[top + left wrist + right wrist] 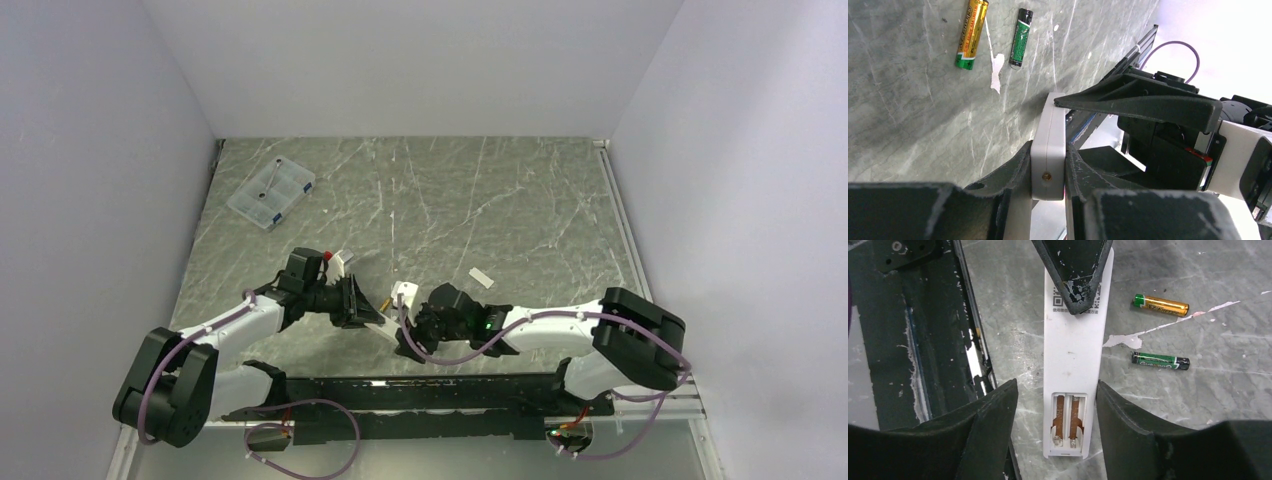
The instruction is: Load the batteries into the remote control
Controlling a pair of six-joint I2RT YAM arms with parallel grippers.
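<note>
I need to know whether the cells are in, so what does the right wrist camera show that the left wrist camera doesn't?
Only the right wrist: the remote seen from the back, with its bay open and empty. Only the left wrist: the remote seen end-on, clamped between both fingers of the left gripper. Both: the gold battery and the green battery lying loose on the table.

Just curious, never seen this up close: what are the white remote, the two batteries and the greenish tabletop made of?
The remote control: matte white plastic, by its smooth moulded back; coppery metal contacts in its open bay. The gold battery and green battery: probably metal under glossy printed wrap. The tabletop: marble-patterned, but white chipped patches hint at a printed film, not stone.
</note>
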